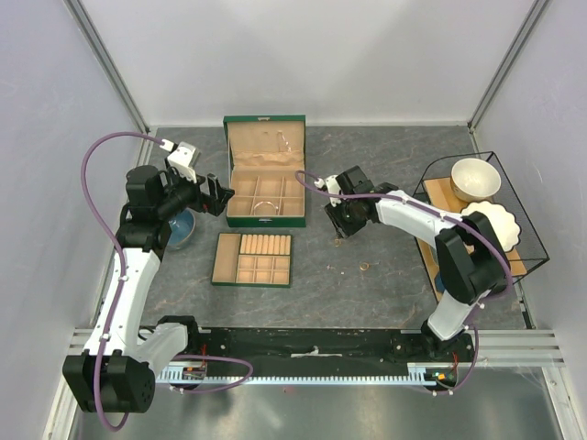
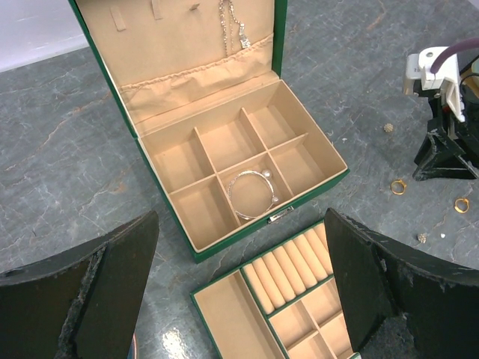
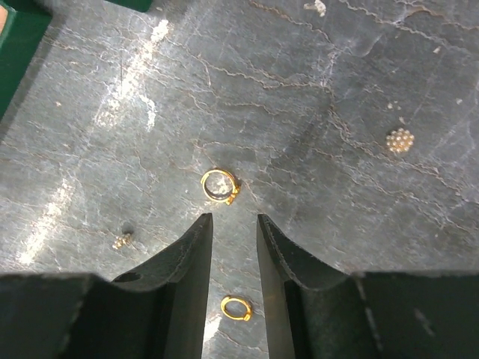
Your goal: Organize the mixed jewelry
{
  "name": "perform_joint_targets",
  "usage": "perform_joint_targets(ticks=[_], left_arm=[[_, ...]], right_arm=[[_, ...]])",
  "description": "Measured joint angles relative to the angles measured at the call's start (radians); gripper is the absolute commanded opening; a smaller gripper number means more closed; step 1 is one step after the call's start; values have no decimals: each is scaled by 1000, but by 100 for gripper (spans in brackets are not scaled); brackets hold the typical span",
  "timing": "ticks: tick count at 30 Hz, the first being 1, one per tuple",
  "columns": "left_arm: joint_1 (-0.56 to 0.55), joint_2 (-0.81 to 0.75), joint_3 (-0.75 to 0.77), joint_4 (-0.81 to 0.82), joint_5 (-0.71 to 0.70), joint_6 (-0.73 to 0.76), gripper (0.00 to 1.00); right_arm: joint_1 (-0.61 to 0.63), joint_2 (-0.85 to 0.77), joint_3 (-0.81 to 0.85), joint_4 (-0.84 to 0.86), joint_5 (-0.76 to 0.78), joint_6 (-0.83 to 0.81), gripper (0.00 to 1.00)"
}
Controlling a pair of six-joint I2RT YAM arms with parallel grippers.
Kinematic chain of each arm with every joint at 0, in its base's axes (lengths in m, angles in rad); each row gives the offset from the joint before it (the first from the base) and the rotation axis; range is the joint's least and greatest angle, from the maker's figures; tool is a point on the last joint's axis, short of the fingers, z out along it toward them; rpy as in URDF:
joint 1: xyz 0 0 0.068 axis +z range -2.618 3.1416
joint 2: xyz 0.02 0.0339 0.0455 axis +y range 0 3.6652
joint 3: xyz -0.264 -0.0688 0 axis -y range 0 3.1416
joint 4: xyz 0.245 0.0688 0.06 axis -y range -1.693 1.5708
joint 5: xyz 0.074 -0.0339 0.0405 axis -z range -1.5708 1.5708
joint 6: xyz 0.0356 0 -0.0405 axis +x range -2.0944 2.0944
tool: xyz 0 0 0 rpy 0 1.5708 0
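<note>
My right gripper [image 3: 233,218] hangs low over the grey table, its jaws a narrow gap apart. One small gold ring [image 3: 236,307] lies flat on the table between the fingers, untouched. A second gold ring [image 3: 219,185] rests just beyond the fingertips. A beaded stud [image 3: 400,140] and a tiny earring [image 3: 122,241] lie nearby. The silver bangle [image 2: 230,196] sits in a front compartment of the open green box [image 2: 198,250]. My left gripper [image 2: 241,217] is wide open and holds nothing, off to the left of the box.
A silver chain [image 2: 232,30] hangs in the box lid. At the right, a wire rack [image 1: 527,220] holds a cream bowl [image 1: 475,179] and a white scalloped dish [image 1: 491,225]. A blue bowl [image 1: 179,229] sits under the left arm. A small trinket [image 1: 367,267] lies mid-table.
</note>
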Motion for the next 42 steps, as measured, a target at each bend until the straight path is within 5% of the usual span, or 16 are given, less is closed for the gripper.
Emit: perform_joint_targets(ticks=[42], left_arm=[[0,-8,-16,2,-3,0,98]], right_arm=[[-3,116,-11,61,-41,37,32]])
